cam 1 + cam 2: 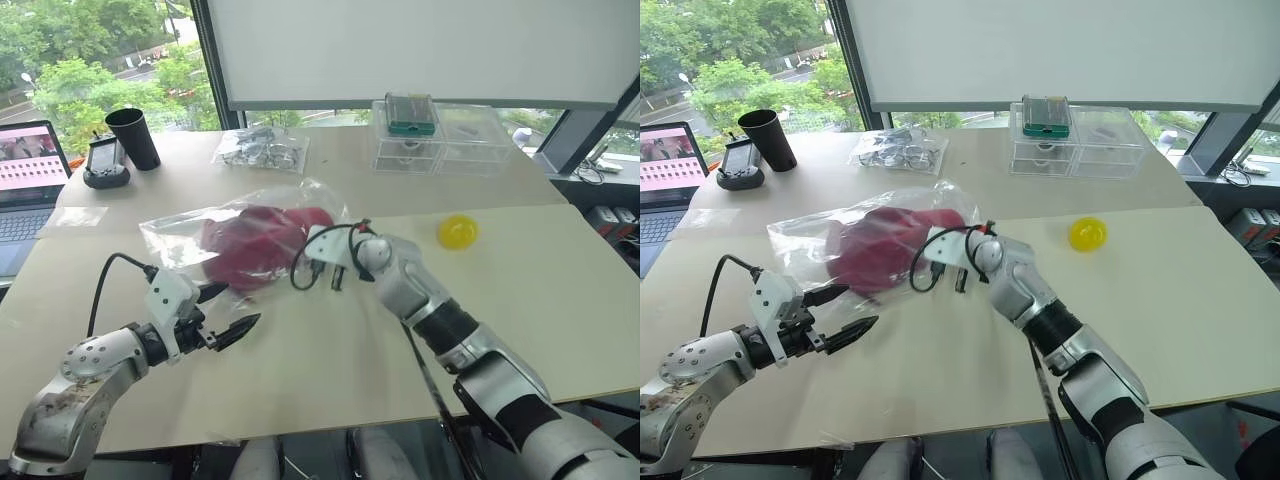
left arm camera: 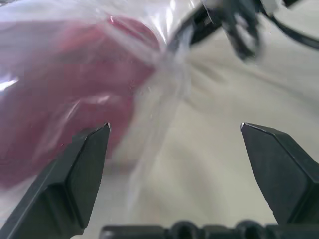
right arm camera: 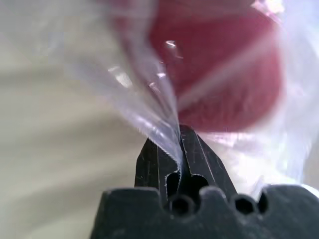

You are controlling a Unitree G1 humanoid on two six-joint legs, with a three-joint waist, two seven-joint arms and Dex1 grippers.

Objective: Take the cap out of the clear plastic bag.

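1. Clear plastic bag [image 1: 235, 235] lies on the pale table [image 1: 520, 300], just left of centre, crinkled and glossy, partly lifted at its right edge.
2. Cap [image 1: 255, 245] is inside the bag, seen red through the film; none of it is outside the plastic.
3. Right gripper [image 3: 178, 142]: jaws pressed together, pinching a fold of the bag film between them. In the head views it sits at the bag's 3 o'clock edge.
4. Left gripper [image 1: 225, 312]: fingers spread wide, holding nothing. It hangs just at the bag's 6 o'clock side, tips pointing toward the right arm. In the left wrist view one finger [image 2: 79, 169] lies just in front of the film; contact cannot be told.
5. Yellow-green ball [image 1: 457, 232] rests at the bag's 3 o'clock, well apart, beyond the right wrist.
6. At the bag's 12 o'clock: a small clear bag of grey bits [image 1: 262, 148]. At 1 o'clock: rigid clear boxes [image 1: 440, 140].
7. At 10–11 o'clock: black cup [image 1: 133, 138], a handheld controller [image 1: 105, 162] beside it, and a laptop [image 1: 28, 185] at the table's left edge.
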